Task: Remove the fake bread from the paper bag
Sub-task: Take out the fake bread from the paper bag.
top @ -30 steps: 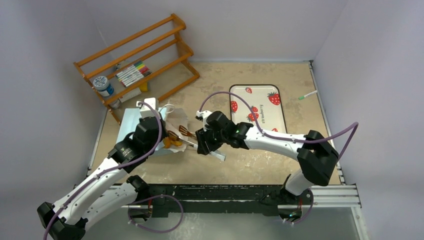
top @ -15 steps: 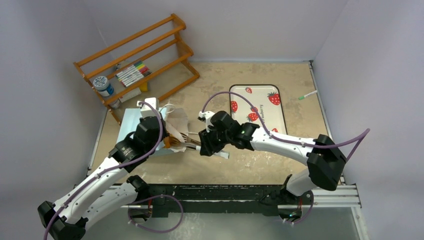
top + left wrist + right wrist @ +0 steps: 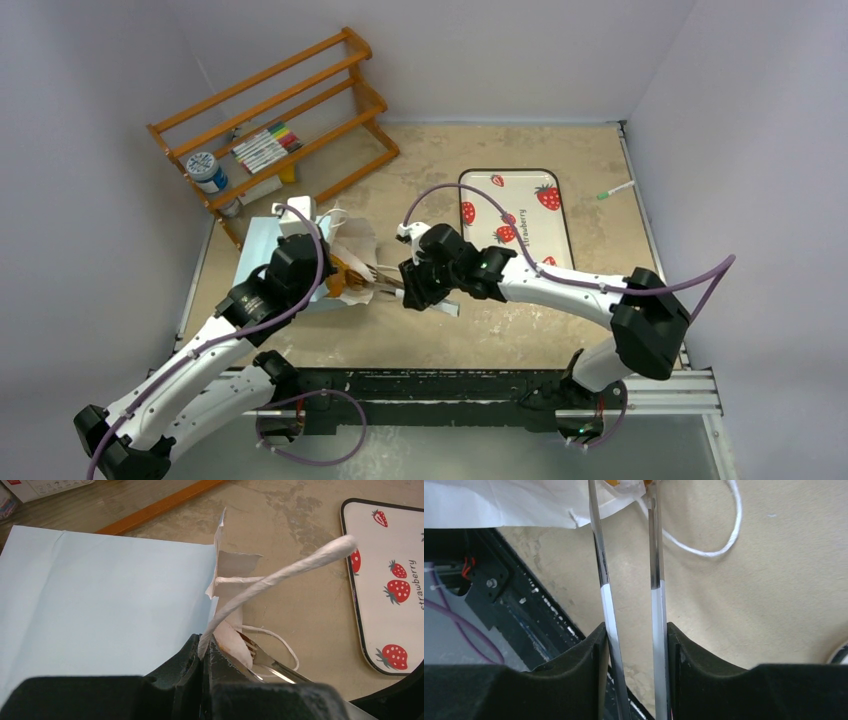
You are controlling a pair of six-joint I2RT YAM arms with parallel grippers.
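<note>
The light blue paper bag (image 3: 262,245) lies on its side at the left, its white mouth facing right; it fills the left half of the left wrist view (image 3: 100,595). My left gripper (image 3: 322,270) (image 3: 205,647) is shut on the bag's white string handle (image 3: 280,572) at the mouth. My right gripper (image 3: 412,288) (image 3: 636,630) is shut on metal tongs (image 3: 385,285) (image 3: 605,595), whose tips reach into the bag mouth. Golden-orange fake bread (image 3: 340,278) shows at the mouth, between the tong tips (image 3: 624,482). The other pastries are hidden.
A white strawberry-print tray (image 3: 520,215) (image 3: 390,580) lies right of the bag. A wooden rack (image 3: 280,115) with markers and a jar stands at the back left. A green-tipped pen (image 3: 617,190) lies at the far right. A loose string handle (image 3: 719,545) lies on the table.
My right gripper has squeezed the tongs narrower; their tips are still inside the bag mouth. My left gripper has kept its hold on the handle.
</note>
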